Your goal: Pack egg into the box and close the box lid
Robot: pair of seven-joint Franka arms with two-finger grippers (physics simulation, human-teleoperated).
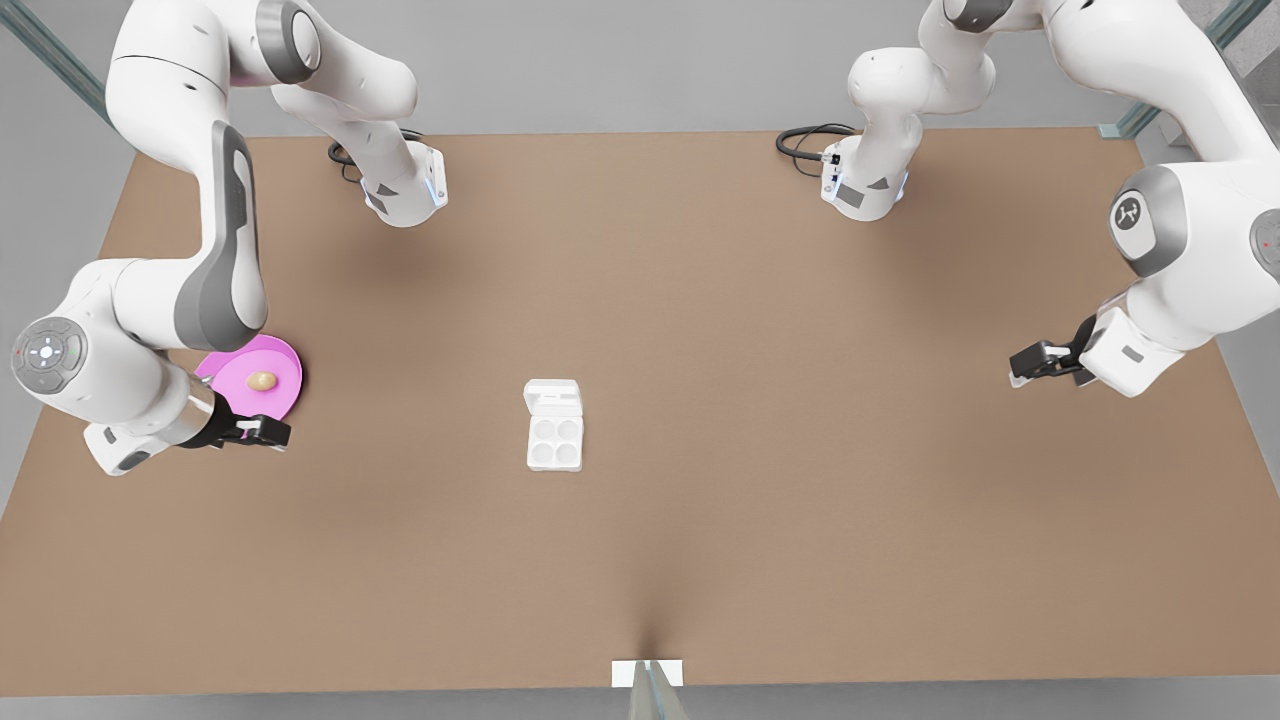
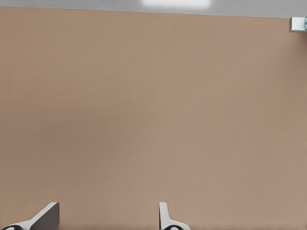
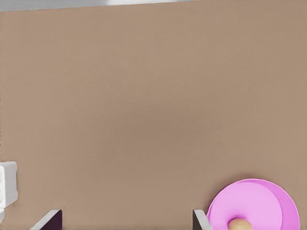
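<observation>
Right gripper (image 1: 268, 432) open beside the round pink plate (image 1: 285, 398): centre over the small tan-brown oval egg (image 1: 262, 381), likely lying sideways, descend gently; left gripper (image 1: 1028, 362) waits, open

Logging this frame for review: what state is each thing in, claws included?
egg: lying on the pink plate, not packed.
box: four cups empty.
box lid: open, raised.
right claw: open, beside the plate, holding nothing.
left claw: open, waiting at the front view's right.
</observation>
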